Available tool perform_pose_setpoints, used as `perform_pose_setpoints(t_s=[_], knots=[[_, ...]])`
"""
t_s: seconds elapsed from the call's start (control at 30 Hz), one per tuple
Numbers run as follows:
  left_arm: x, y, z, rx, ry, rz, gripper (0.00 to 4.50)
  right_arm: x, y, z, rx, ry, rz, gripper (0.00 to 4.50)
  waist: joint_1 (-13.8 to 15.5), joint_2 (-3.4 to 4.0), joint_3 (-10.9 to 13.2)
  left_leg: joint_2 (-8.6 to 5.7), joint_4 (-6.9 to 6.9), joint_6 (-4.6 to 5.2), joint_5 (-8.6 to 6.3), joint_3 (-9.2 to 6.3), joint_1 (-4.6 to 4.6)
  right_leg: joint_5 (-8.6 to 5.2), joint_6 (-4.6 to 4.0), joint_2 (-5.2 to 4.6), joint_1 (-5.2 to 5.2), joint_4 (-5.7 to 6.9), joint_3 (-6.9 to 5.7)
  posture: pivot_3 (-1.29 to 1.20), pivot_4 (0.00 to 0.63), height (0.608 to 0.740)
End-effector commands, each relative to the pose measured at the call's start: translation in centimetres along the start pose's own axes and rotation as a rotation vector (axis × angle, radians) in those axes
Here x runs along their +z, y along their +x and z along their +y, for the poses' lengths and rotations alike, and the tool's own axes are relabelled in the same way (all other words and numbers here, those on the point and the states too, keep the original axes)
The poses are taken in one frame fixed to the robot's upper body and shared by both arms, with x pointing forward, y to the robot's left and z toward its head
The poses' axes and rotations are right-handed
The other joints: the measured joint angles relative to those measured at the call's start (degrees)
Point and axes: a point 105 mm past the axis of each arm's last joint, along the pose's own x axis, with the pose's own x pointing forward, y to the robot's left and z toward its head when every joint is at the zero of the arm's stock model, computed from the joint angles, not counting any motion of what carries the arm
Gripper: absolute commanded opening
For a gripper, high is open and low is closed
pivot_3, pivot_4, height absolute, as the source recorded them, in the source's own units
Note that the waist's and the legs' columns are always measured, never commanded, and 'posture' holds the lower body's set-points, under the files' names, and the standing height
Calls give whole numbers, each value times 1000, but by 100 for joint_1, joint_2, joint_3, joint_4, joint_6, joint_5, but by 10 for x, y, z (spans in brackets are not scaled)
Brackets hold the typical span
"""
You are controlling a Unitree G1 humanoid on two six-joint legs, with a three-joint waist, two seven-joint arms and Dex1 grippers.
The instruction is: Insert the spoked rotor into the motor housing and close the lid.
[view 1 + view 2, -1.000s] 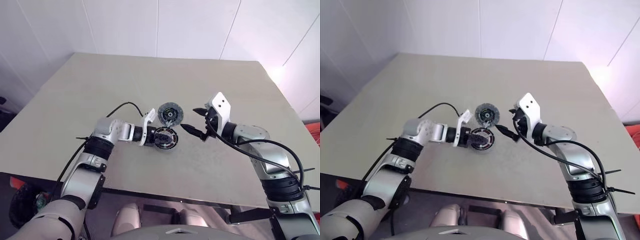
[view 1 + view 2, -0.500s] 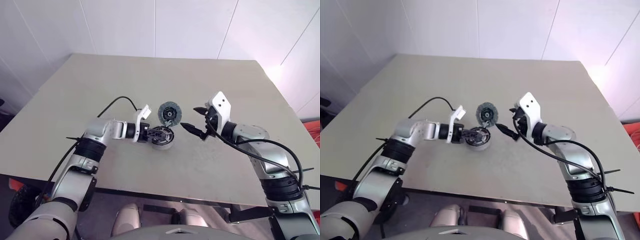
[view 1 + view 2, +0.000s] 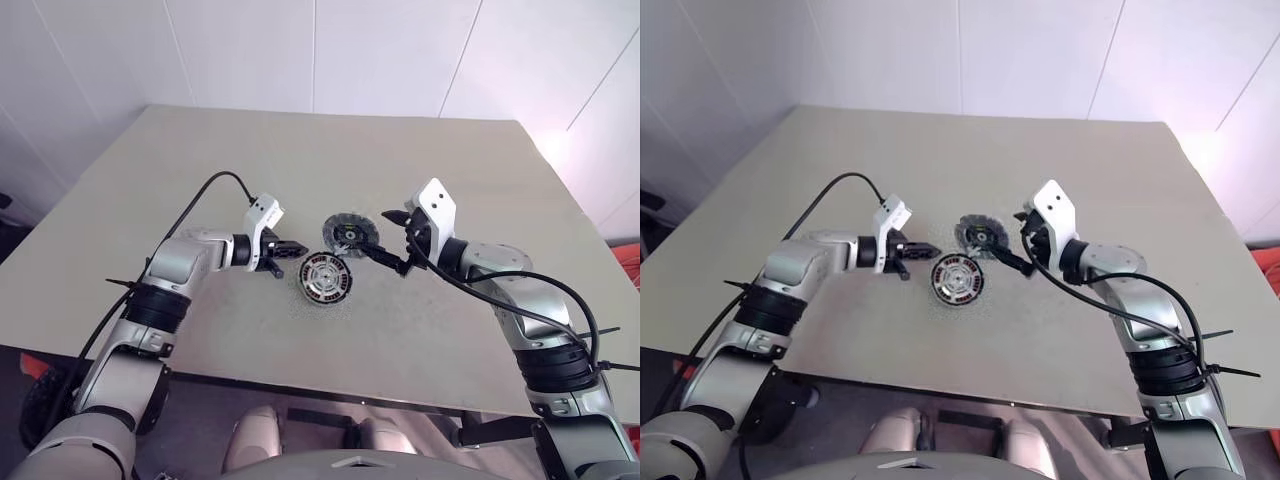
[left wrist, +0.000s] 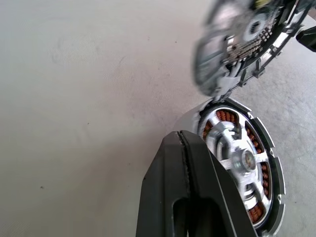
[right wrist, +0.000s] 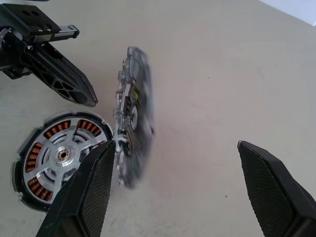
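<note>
The motor housing (image 3: 304, 292) lies flat on the table between my two grippers. The spoked rotor (image 3: 325, 277) sits in it, silver face up, and copper windings show between its spokes. The lid (image 3: 352, 233) stands tilted on edge at the housing's far side and is blurred in both wrist views. My left gripper (image 3: 298, 247) is shut and empty, just left of the housing and clear of it. My right gripper (image 3: 378, 235) is open, its fingers (image 5: 94, 182) on either side of the lid without touching it.
The beige table (image 3: 200, 170) ends in a front edge (image 3: 300, 382) close below the housing. A black cable (image 3: 205, 195) loops above my left forearm. White wall panels stand behind the table.
My left gripper has drawn back to the left, off the housing it was pressed against. The lid has tipped from facing me to a more edge-on tilt. My right gripper has stayed put.
</note>
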Motion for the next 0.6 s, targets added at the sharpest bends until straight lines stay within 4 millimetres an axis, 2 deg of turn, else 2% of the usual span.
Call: perform_pose_setpoints(t_s=[0.03,0.33,0.47,0.6], knots=[[14,-5,-2,-8,24,-41,34,16,0,-2,-3,-45,-50,4500,0,0,0,0,0,0,0,-1,-3,0,0,0,-2,0,-1,0,0,740],[19,-14,1,-12,3,-80,34,13,-4,-2,-2,-44,-39,4500,-3,0,0,0,3,-1,0,-1,-1,0,0,0,0,2,-1,0,0,740],[23,-26,2,-5,12,-104,34,11,-8,-3,4,-55,-20,4500,-6,0,0,1,3,-1,0,-2,-1,0,0,0,-1,3,-1,0,0,740],[17,-44,6,25,2,-97,34,8,-15,0,28,-22,18,4500,-11,0,0,1,3,-1,0,-2,-1,0,-1,0,-1,4,-1,0,0,740]])
